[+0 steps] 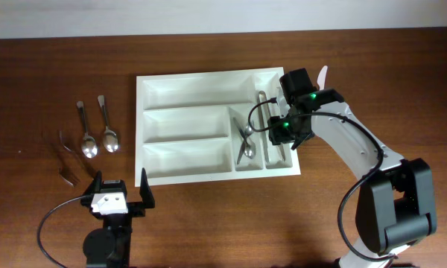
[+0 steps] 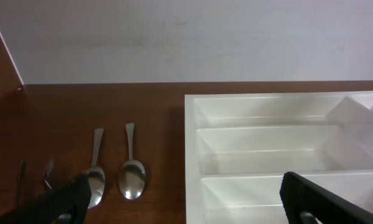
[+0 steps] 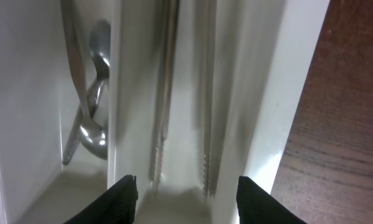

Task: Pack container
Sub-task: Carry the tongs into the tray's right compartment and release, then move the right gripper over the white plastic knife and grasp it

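The right gripper [image 3: 189, 199] is hanging low over the outermost narrow compartment of the large white rectangular plastic cutlery tray [image 1: 186, 93], which is lying in the middle of the dark brown wooden table [image 1: 208, 216]. Its fingers are standing spread, pinching nothing, while two slim steel table knives with serrated edges [image 3: 165, 124] are lying lengthwise on the compartment floor just beneath them. The step in hand looks like letting go and getting clear. That likely calls for rising straight up with the fingers parted, so that neither tip is catching a blade or nudging the thin divider wall beside the shiny steel spoons [image 1: 246, 138] crossing each other in the neighbouring slot. The left gripper [image 1: 121, 186] is waiting near the tray's front corner, fingers wide apart and empty. Two more steel spoons [image 1: 89, 147] are lying on the wood well to the tray's left, probably next in line.
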